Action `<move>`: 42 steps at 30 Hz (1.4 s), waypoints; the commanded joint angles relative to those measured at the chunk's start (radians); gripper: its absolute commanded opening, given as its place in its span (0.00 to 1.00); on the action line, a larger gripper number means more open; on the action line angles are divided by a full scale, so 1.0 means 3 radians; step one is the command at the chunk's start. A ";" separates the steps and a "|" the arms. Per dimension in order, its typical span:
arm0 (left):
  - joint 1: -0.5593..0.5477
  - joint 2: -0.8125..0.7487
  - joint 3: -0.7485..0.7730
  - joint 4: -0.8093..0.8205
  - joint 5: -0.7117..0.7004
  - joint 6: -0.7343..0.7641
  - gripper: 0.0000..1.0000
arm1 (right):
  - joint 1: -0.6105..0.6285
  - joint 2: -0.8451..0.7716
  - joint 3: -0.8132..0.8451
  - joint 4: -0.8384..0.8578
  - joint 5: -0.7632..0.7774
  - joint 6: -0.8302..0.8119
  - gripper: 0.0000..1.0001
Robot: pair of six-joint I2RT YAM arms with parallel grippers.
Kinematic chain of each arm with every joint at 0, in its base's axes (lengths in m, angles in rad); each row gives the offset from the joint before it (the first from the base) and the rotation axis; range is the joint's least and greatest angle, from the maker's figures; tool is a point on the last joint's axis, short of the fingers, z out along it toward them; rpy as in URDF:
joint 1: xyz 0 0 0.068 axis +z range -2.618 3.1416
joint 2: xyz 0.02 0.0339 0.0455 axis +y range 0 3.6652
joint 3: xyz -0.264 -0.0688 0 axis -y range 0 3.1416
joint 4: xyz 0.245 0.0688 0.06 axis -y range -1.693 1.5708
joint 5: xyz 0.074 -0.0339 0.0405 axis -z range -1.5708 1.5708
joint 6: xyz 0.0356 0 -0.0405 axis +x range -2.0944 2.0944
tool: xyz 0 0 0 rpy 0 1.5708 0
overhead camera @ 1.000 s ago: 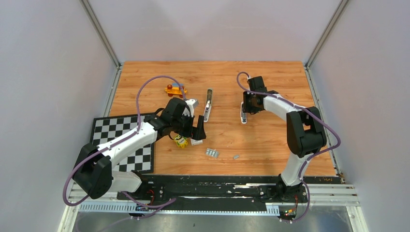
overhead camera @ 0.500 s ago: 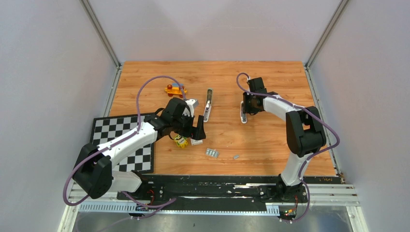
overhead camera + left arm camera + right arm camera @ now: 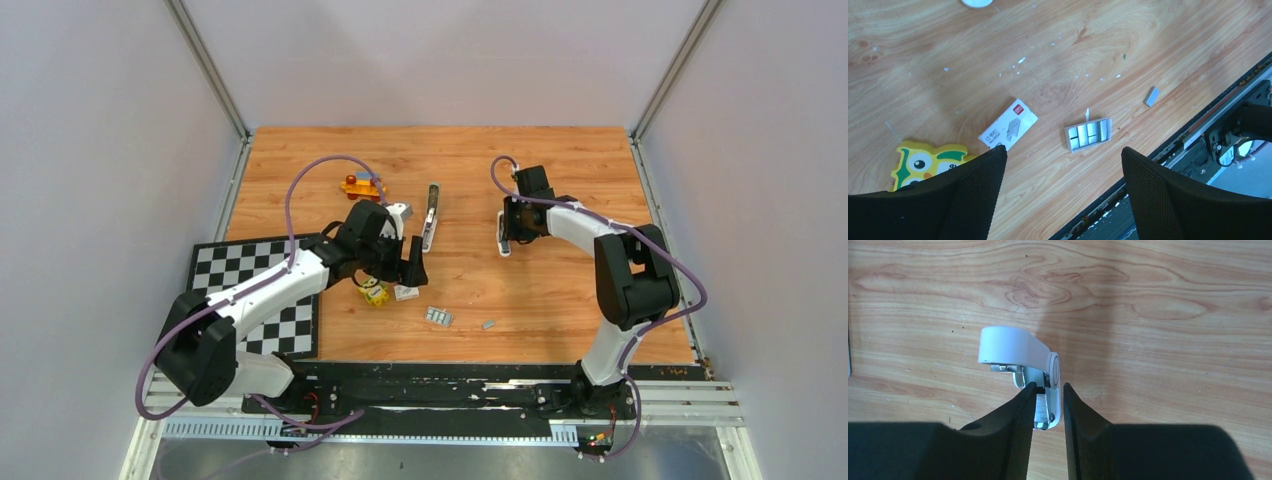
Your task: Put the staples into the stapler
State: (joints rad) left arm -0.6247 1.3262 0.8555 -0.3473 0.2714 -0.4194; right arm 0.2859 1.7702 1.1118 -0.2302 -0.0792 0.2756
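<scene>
The staples [image 3: 1088,135] are silver-grey ridged strips lying in a small grey tray on the wood, also seen in the top view [image 3: 438,316]. One loose staple block [image 3: 1151,96] lies further right, near the table's front edge [image 3: 489,324]. My left gripper [image 3: 1063,150] is open and empty, hovering above the table just short of the tray [image 3: 412,268]. A white stapler [image 3: 1020,352] lies on the wood at centre right [image 3: 503,238]. My right gripper [image 3: 1048,386] is closed narrowly on its near end, where silver metal shows between the fingers.
A small white box with red print [image 3: 1008,124] and a yellow owl toy [image 3: 923,161] lie left of the tray. A second grey stapler [image 3: 431,218] and an orange toy [image 3: 362,185] lie further back. A checkerboard mat [image 3: 250,290] lies at the left.
My left gripper has shifted slightly away from the table's front edge. My right wrist has shifted slightly at the white stapler. Nothing on the table has moved.
</scene>
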 commanded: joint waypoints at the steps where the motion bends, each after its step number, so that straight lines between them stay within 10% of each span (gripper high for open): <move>1: 0.0014 0.0082 0.0202 0.0059 0.0092 -0.0035 0.86 | -0.0040 -0.0092 -0.0075 -0.0184 -0.0056 0.0033 0.29; 22: -0.0610 0.1753 0.1019 0.2080 -0.0603 -0.0594 0.66 | -0.0450 0.0346 0.1230 -0.0749 -0.0999 -0.0086 0.44; 42: -0.0760 0.2756 0.1784 0.2007 -0.1032 -0.0550 0.53 | -0.0523 0.0896 0.1819 -0.1401 -0.1242 -0.0244 0.38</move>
State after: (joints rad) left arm -0.8482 2.1239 1.3521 0.2443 0.0006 -0.6067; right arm 0.1474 2.0037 1.6283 -0.5785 -0.4320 0.2325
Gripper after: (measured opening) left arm 0.541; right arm 0.378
